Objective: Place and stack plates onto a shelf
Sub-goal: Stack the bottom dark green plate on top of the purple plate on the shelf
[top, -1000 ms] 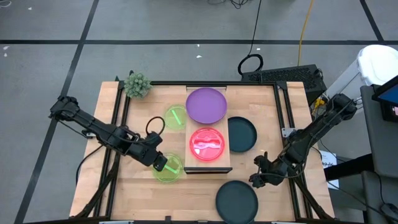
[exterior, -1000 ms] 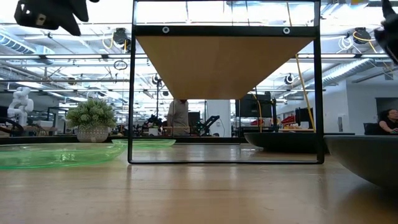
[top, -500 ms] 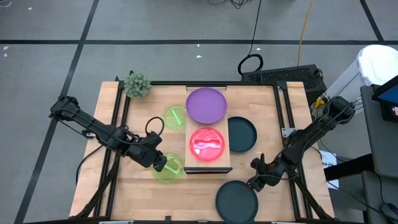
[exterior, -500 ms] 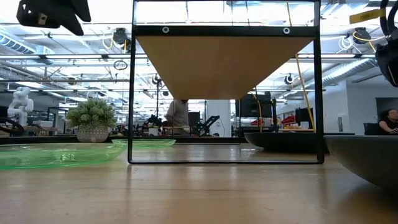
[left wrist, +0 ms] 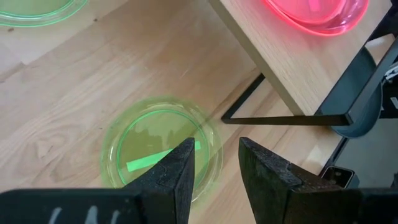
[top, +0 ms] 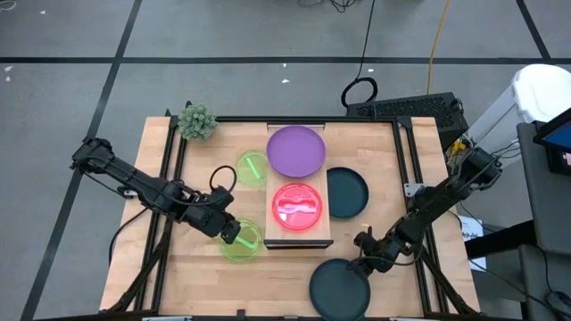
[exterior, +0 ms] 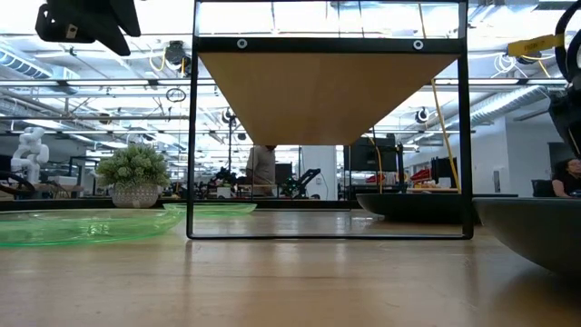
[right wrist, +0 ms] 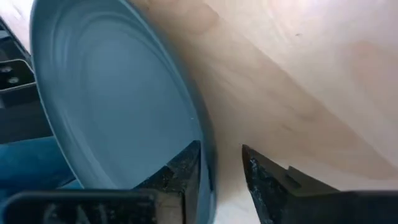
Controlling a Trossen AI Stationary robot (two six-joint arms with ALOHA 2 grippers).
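Looking down on the wooden counter [top: 192,267], we see the light-wood shelf [top: 299,234] at its middle, carrying a round purple plate [top: 295,150] at the far end and a glossy translucent pink plate [top: 296,205] at the near end. A dark teal plate [top: 347,192] lies just right of the shelf, and a second teal plate [top: 339,287] sits at the near edge. Two translucent neon green plates lie left of the shelf: one [top: 252,168] beside the purple plate, one [top: 239,242] nearer. A small potted plant [top: 197,121] stands at the far left corner.

Our left gripper [left wrist: 216,162] hangs over the nearer green plate, its arm stretched high from the left, fingers slightly parted and empty. Our right gripper [right wrist: 221,167] reaches down from the right with its fingers straddling the far rim of the near teal plate, a narrow gap between them, not closed on it.
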